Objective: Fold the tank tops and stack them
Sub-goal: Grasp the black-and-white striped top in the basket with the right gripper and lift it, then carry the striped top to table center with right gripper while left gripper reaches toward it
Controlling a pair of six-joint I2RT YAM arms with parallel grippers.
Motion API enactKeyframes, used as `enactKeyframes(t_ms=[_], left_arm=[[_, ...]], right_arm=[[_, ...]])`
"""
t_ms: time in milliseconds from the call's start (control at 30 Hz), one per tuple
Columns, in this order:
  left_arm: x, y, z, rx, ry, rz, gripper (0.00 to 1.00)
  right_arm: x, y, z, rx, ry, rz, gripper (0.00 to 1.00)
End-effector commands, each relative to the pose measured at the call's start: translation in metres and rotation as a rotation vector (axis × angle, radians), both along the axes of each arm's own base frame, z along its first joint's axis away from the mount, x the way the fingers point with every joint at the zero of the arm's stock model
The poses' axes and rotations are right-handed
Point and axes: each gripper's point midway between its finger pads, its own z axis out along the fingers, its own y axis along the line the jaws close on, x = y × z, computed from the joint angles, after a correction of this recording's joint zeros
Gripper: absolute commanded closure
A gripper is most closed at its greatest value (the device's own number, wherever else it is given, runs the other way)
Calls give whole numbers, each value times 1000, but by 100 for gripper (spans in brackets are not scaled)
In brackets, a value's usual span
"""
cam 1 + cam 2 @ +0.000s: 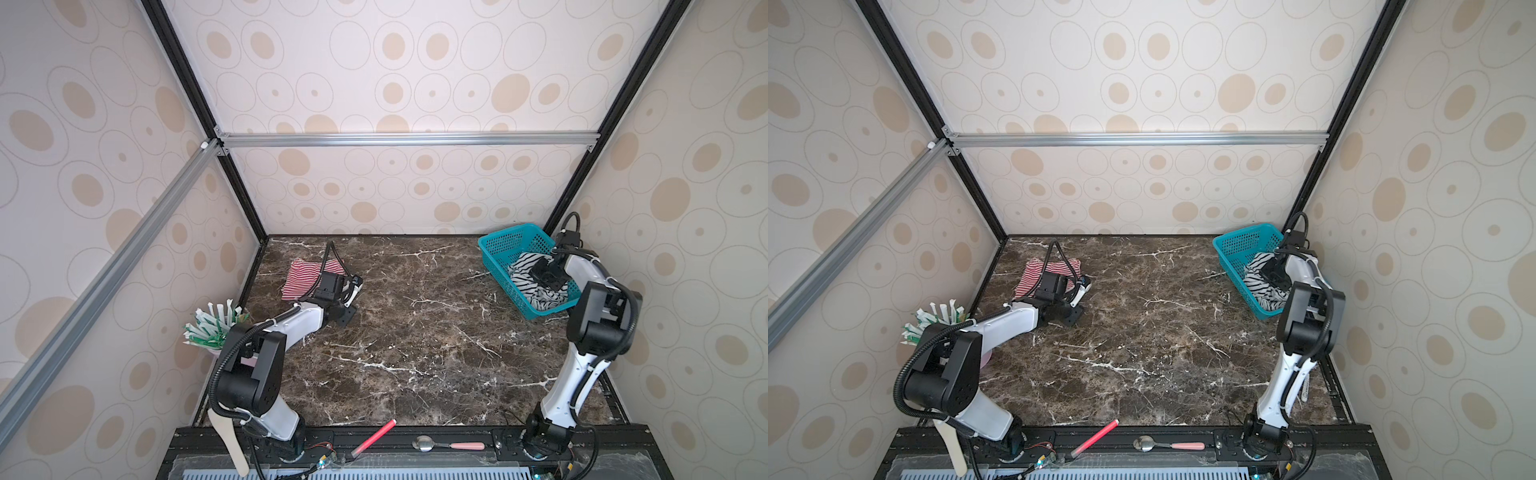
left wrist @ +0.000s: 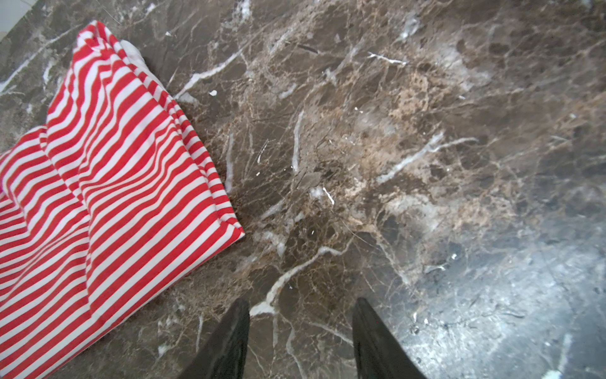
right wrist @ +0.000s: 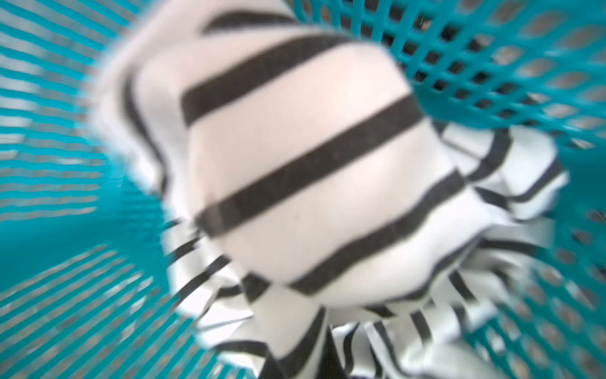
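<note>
**A:** Where are the tank tops?

**B:** The black-and-white tank top [image 1: 540, 297] lies crumpled inside the teal basket [image 1: 498, 245], at the far right corner of the marble table [image 1: 415, 332]. The red-and-white tank top [image 1: 296, 279] lies folded on the table at the far left, well apart from the basket.

**A:** And the grippers?

**B:** The right gripper [image 1: 547, 272] is down inside the basket, pressed into the striped cloth with its jaws closed. Its wrist view is all blurred stripes against mesh, so I cannot tell whether a fold is caught. The left gripper [image 2: 300, 305] hangs partly spread over bare marble, just beside the red top's edge, gripping nothing.

**A:** Any other containers?

**B:** A holder [image 1: 987, 360] at the table's left edge, mostly hidden by the left arm, with green-and-white wrapped sticks [image 1: 212, 328] standing in it.
</note>
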Motion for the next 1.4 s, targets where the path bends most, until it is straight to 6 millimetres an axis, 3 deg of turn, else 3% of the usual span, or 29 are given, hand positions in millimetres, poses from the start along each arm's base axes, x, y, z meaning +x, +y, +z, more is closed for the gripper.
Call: enactKeyframes(t_ms=[0, 200, 300, 433, 533, 600, 733, 900, 1033, 1067, 1133, 1167, 1200, 1267, 1367], left_arm=[[9, -6, 11, -25, -24, 0, 49], [8, -5, 14, -27, -34, 4, 49], [8, -5, 17, -24, -39, 6, 49], [8, -1, 22, -14, -62, 15, 49], [8, 0, 24, -9, -68, 16, 49], [8, -1, 23, -12, -64, 13, 49], [7, -2, 20, -13, -55, 8, 49], [6, -4, 17, -16, -37, -2, 49], [5, -3, 16, -9, -32, 0, 49], [5, -3, 16, -10, -33, 0, 49], [4, -3, 17, -12, -32, -4, 49], [3, -4, 16, -14, -28, -7, 49], [2, -5, 17, -15, -25, -11, 49], [-1, -7, 16, -22, -10, -29, 49], [-14, -19, 14, -57, 35, -99, 49]], right_arm=[[4, 15, 83, -30, -246, -13, 100], [-34, 57, 153, -45, -415, 33, 100], [-50, 95, 189, -29, -504, 121, 100], [-73, 161, 238, -27, -591, 307, 100], [-87, 211, 245, 10, -574, 462, 100], [-89, 241, 232, 83, -531, 548, 100], [-89, 300, 178, 157, -400, 677, 100], [-93, 369, 103, 82, -202, 804, 100], [-95, 402, 58, -56, -88, 861, 100], [-96, 409, 42, -62, -52, 876, 95], [-101, 427, 12, -37, 21, 914, 75], [-103, 439, -3, 2, 38, 939, 57], [-105, 452, -9, 50, 26, 965, 45], [-109, 461, -3, 100, -42, 988, 34], [-113, 447, 18, 79, -126, 966, 25]])
